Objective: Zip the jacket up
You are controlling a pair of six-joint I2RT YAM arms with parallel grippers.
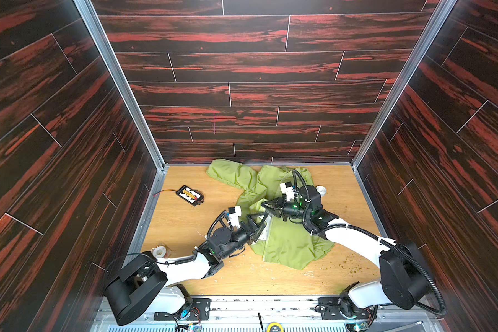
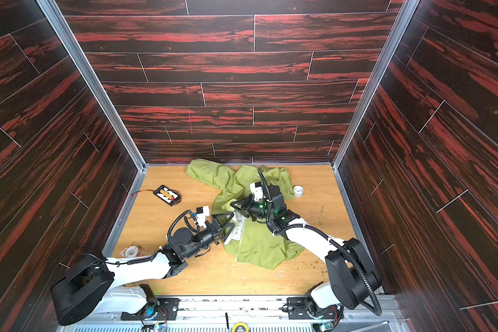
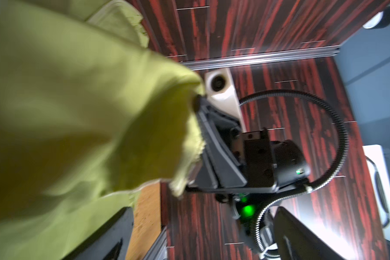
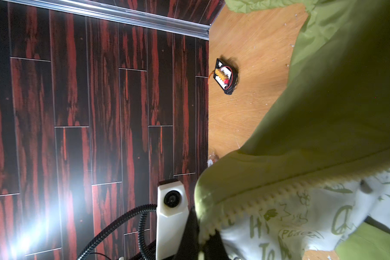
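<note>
The lime-green jacket [image 1: 288,244] [image 2: 256,247] lies crumpled on the wooden table, its white printed lining [image 4: 302,225] turned up along the zipper teeth [image 4: 257,198]. My right gripper [image 1: 264,204] [image 2: 233,205] is shut on the jacket's front edge and lifts it a little; in the left wrist view its closed tips [image 3: 199,105] pinch the green cloth [image 3: 77,112]. Just below it, my left gripper [image 1: 263,227] [image 2: 230,227] [image 3: 200,243] stands wide open beside the lining, holding nothing. In the right wrist view the jacket partly hides the right gripper's own fingers.
A black battery pack [image 1: 191,195] [image 4: 226,76] with red and orange wires lies at the back left. A tape roll [image 1: 159,251] sits by the left wall and a white roll [image 1: 321,190] behind the right arm. Crumbs [image 1: 354,266] dot the right front. Dark plank walls enclose three sides.
</note>
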